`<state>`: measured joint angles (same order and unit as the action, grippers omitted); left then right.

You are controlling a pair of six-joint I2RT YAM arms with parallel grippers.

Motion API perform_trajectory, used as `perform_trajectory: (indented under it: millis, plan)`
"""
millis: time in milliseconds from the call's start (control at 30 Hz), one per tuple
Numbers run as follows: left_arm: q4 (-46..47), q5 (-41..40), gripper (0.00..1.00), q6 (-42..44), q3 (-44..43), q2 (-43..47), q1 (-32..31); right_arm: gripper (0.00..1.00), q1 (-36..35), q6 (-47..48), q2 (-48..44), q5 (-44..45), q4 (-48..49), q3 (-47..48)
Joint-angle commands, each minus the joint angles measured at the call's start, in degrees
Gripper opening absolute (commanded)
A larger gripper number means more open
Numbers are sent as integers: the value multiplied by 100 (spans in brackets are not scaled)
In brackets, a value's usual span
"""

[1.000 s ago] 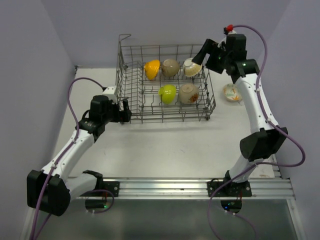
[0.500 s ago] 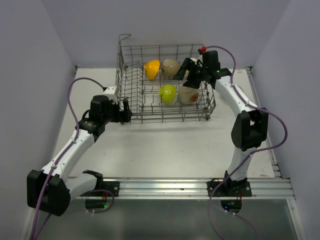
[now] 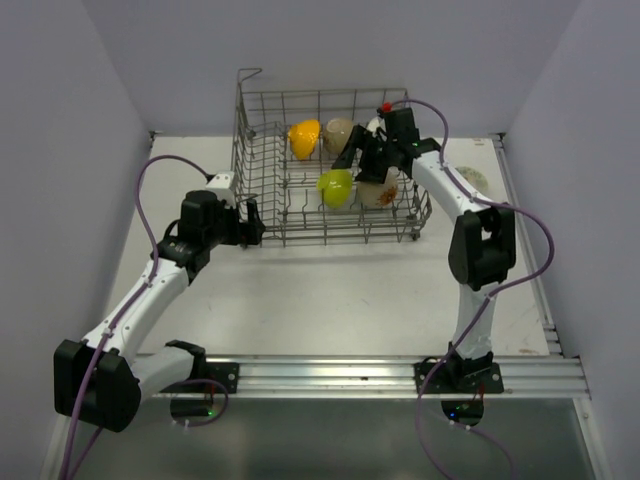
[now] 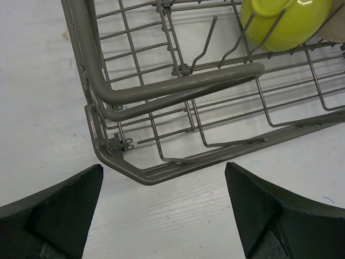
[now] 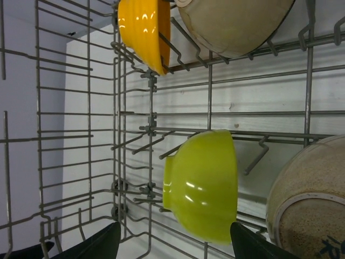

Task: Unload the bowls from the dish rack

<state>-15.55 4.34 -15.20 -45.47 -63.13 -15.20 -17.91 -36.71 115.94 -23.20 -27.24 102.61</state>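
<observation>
Grey wire dish rack [image 3: 262, 190] on tabletop [image 3: 330, 290] | left jaws wide at its near-left corner | right jaws wide inside rack, lime bowl [image 5: 202, 186] just ahead | orange bowl [image 5: 141, 29] on tines

Dish rack [image 4: 178, 88] grey wire. Orange bowl [image 5: 141, 32], lime-green bowl [image 5: 202, 186], plain tan bowl [image 5: 237, 24]. Speckled beige bowl [image 5: 312, 194]: pale ring, dark blue marks.

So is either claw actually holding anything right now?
Nothing. The left gripper is open at the dish rack corner; the right gripper is open by the green bowl.
</observation>
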Motion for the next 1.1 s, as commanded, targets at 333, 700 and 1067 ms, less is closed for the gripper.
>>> perform_trajectory:
  millis: [333, 700, 1067]
  plan:
    - [149, 172, 100, 131, 21, -15, -27, 92, -327, 524, 306, 791, -632, 787]
    - [158, 243, 100, 123, 12, -6, -35, 98, -441, 717, 403, 1344, -1098, 1042]
    - [166, 296, 100, 123, 12, -15, -36, 99, -476, 613, 482, 1029, -748, 682]
